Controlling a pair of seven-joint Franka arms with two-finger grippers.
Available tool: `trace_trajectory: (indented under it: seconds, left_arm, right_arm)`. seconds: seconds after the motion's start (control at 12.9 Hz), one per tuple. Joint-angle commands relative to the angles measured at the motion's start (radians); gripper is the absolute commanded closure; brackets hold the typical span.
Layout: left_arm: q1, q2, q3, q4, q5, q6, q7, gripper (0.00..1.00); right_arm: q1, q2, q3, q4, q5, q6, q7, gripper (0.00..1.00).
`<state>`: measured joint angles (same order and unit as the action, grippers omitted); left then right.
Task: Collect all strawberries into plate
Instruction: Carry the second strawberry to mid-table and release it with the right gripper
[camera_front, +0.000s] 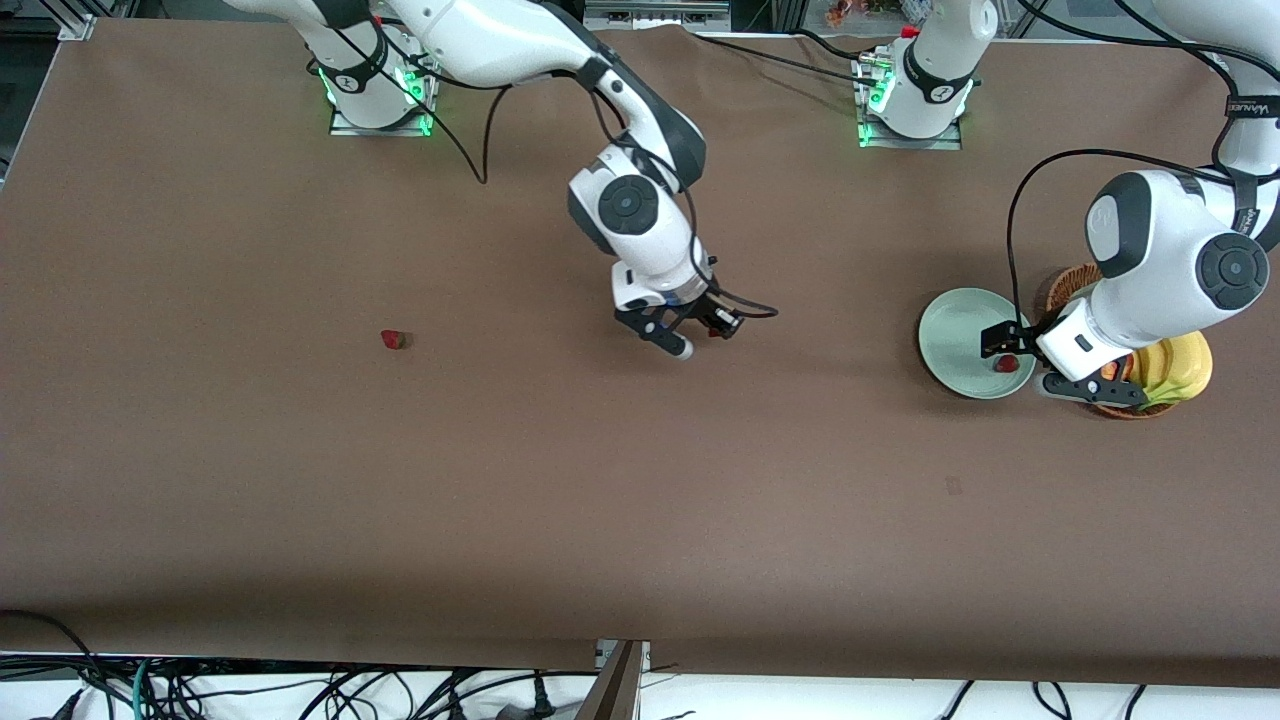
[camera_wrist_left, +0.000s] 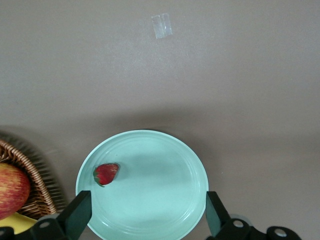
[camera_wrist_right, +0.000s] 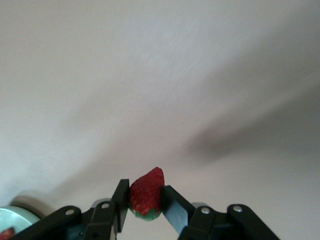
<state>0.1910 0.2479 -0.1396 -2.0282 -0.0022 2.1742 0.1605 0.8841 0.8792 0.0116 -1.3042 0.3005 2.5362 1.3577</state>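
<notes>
The right gripper (camera_wrist_right: 146, 206), bent down over the brown table (camera_front: 500, 480) toward the right arm's end from the plate (camera_front: 950, 335), pinches a strawberry (camera_wrist_right: 147, 194), while the left gripper (camera_wrist_left: 145, 210) hangs spread above the plate's berry (camera_wrist_left: 106, 173); a third strawberry (camera_front: 393, 340) lies well apart, basket (camera_wrist_left: 30, 175) beside the plate.

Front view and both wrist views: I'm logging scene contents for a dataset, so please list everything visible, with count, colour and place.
strawberries: three, red; one lying in the plate, one clamped in the right gripper, one on the table toward the right arm's end.
plate: one, pale mint green; toward the left arm's end, beside the basket.
basket: one, brown wicker; holds an apple, red-yellow, and a bunch of bananas, yellow.
table: one, brown.
tape: one scrap, clear, on the table.
left gripper: open, over the plate.
right gripper: shut on a strawberry, above mid-table.
</notes>
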Motion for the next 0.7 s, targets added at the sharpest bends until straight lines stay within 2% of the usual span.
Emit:
trace_trajectory:
  seconds: [0.0,0.16,0.39,0.47,0.62]
  left_arm:
    - [-0.002,-0.019,0.0,-0.012,-0.025,-0.001,-0.038,0.0]
    - [-0.005,-0.018,-0.009,-0.012,-0.022,0.003,-0.077,0.0]
    - [-0.009,-0.013,-0.038,-0.012,-0.019,0.01,-0.145,0.0]
    - [-0.009,-0.01,-0.054,-0.012,-0.016,0.013,-0.183,0.0]
    - [-0.01,-0.007,-0.067,-0.012,-0.013,0.013,-0.216,0.0]
  right_arm:
    - [0.053,0.098,-0.01,0.066,0.006,0.139,0.105,0.88]
    - [0.065,0.107,-0.012,0.069,0.006,0.179,0.142,0.79]
    - [0.072,0.107,-0.013,0.066,0.005,0.19,0.143,0.44]
    - [0.072,0.101,-0.013,0.066,0.002,0.188,0.141,0.35]
    - [0.066,0.08,-0.03,0.066,0.002,0.176,0.13,0.34]
